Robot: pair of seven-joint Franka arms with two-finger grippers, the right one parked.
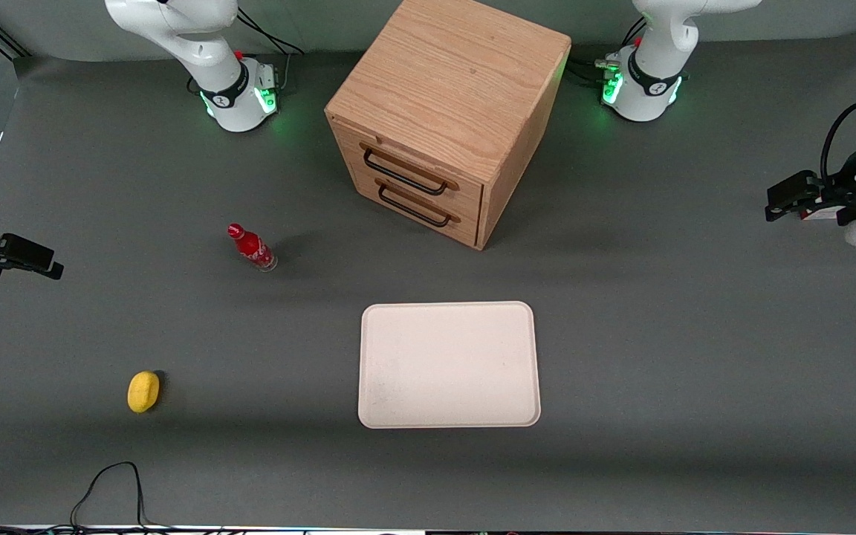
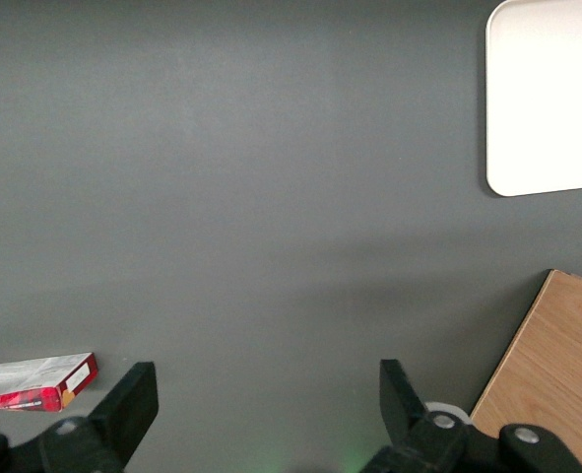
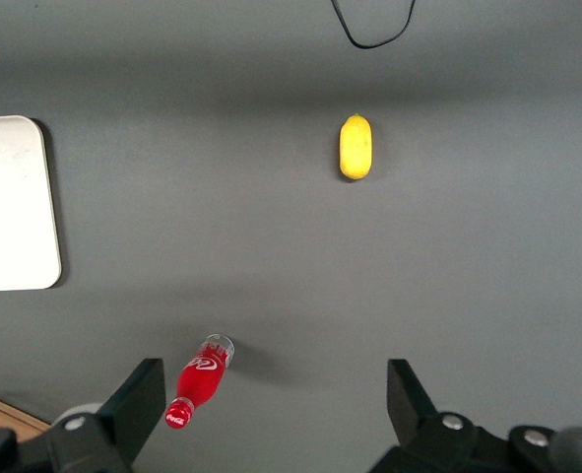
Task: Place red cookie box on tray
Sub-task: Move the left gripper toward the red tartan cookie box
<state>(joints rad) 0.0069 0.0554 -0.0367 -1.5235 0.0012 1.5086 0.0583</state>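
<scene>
The gripper (image 2: 261,414) hangs over bare gray counter (image 1: 695,357), toward the working arm's end. Its two black fingers (image 2: 133,404) are spread wide apart and hold nothing. In the front view the gripper (image 1: 773,206) shows at the edge of the picture, high above the counter.

The red cookie box (image 2: 36,381) lies flat on the counter. It is seen best in the left wrist view, just beside one finger and not touching it. It is dark red with a white part on its top face. The front view shows only a small bit of the box.

The tray (image 1: 449,364) is cream-white with round corners and a low rim. Nothing lies on it. It sits in the middle of the counter, nearer to the front camera than the wooden drawer cabinet (image 1: 446,111). A strip of bare counter runs between the tray and the cabinet. In the left wrist view a corner of the tray (image 2: 547,99) and a corner of the cabinet (image 2: 556,384) show, with a wide gray space between the tray and the box.

The cabinet has two drawers, each with a black handle (image 1: 406,172), both closed.

A small red bottle (image 1: 251,247) stands toward the parked arm's end, well apart from the tray. A yellow lemon (image 1: 143,391) lies farther that way, nearer to the front camera. There is lots of open counter all around the tray's edges.
</scene>
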